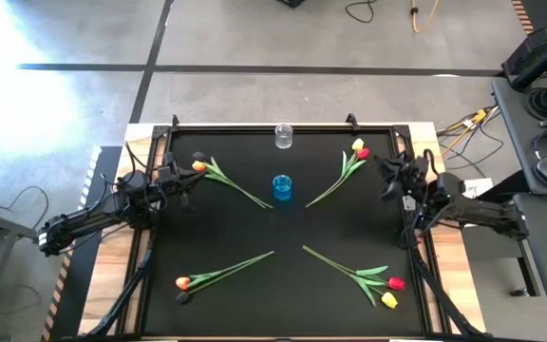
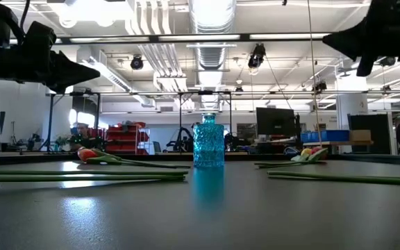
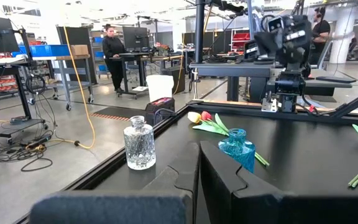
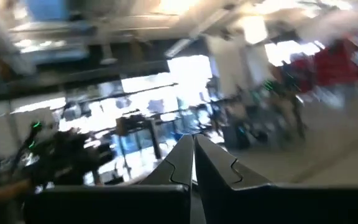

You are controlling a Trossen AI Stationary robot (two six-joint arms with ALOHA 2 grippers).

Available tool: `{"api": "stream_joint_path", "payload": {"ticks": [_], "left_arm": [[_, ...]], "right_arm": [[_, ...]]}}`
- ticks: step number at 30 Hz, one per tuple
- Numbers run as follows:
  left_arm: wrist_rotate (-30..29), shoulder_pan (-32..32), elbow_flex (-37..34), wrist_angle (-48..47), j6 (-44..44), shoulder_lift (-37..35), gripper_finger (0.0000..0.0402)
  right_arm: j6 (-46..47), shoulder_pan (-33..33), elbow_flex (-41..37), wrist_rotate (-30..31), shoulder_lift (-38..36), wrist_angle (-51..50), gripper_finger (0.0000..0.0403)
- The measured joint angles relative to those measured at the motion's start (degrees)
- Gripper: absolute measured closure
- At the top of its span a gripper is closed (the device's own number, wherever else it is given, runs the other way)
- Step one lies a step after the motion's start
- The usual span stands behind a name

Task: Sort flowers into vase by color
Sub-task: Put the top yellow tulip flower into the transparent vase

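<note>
Four pairs of flowers [image 1: 228, 180] lie fanned out on the black counter [image 1: 292, 285] around a blue vase [image 1: 283, 188], with a clear vase [image 1: 284, 136] behind it. Both the left gripper [image 1: 180, 180] and right gripper [image 1: 385, 177] hover at the counter's sides with jaws clenched on nothing. The tulips look light and floppy, so the thin stem near its middle is probably the safest hold.

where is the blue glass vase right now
In the high view, the small blue textured glass vase stands upright near the middle of the black table top, just in front of the clear glass vase at the far edge.
</note>
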Motion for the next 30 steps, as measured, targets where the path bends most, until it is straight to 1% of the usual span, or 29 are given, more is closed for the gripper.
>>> {"api": "stream_joint_path", "payload": {"ticks": [3, 5, 9, 14, 18, 21, 23, 25, 28, 30], "left_arm": [[0.0, 0.0, 0.0, 0.0, 0.0, 0.0, 0.0402], [0.0, 0.0, 0.0, 0.0, 0.0, 0.0, 0.0402], [0.0, 0.0, 0.0, 0.0, 0.0, 0.0, 0.0402], [0.0, 0.0, 0.0, 0.0, 0.0, 0.0, 0.0402], [0.0, 0.0, 0.0, 0.0, 0.0, 0.0, 0.0402], [0.0, 0.0, 0.0, 0.0, 0.0, 0.0, 0.0402], [0.0, 0.0, 0.0, 0.0, 0.0, 0.0, 0.0402], [0.0, 0.0, 0.0, 0.0, 0.0, 0.0, 0.0402], [-0.1, 0.0, 0.0, 0.0, 0.0, 0.0, 0.0402], [-0.1, 0.0, 0.0, 0.0, 0.0, 0.0, 0.0402]], "right_arm": [[2.0, 0.0, 4.7, 4.1, 2.4, -10.1, 0.0394], [2.8, 0.0, 7.2, 5.1, 5.0, -13.2, 0.0394], [10.3, 0.0, 11.3, 7.5, 11.6, -12.7, 0.0394], [18.2, 0.0, 17.2, 6.9, 22.0, -12.8, 0.0394], [18.8, 0.0, 24.1, 6.7, 30.9, -13.2, 0.0394], [19.2, 0.0, 29.7, 6.7, 37.4, -18.8, 0.0393], [24.6, 0.0, 33.0, 10.1, 41.9, -22.9, 0.0389], [34.8, -0.8, 35.8, 12.9, 46.1, -30.4, 0.0383], [49.2, -3.7, 38.6, 10.4, 51.4, -43.3, 0.0373], [53.4, -5.7, 39.0, 7.1, 54.4, -47.2, 0.0366]]}}
